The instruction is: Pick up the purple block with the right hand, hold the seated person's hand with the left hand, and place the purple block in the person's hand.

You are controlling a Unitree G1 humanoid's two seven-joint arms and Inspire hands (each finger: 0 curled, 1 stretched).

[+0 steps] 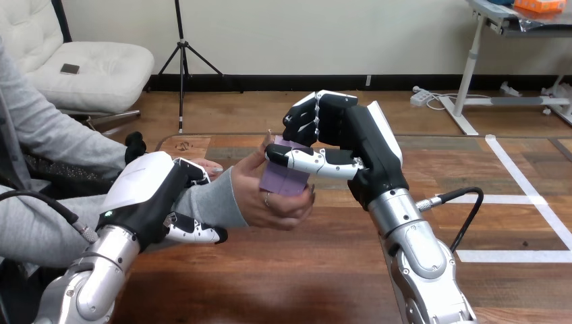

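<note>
Purple block (280, 183) is pinched between the thumb and curled fingers of my right hand (357, 142). Its lower end rests in the person's hand (273, 210), just beneath my thumb. My left hand (145, 192) curls fingers and thumb around the person's grey-sleeved wrist (208, 202), above the wooden table (303, 270).

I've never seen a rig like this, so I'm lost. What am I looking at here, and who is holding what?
The picture comes from a camera on a humanoid robot's head, looking down across a wooden table. The two black-and-white machine hands are the robot's own. Its left hand is curled round the seated person's wrist, over the grey sleeve. Its right hand pinches a purple block between thumb and fingers. The block rests in the person's hand, so both are touching it.
</note>
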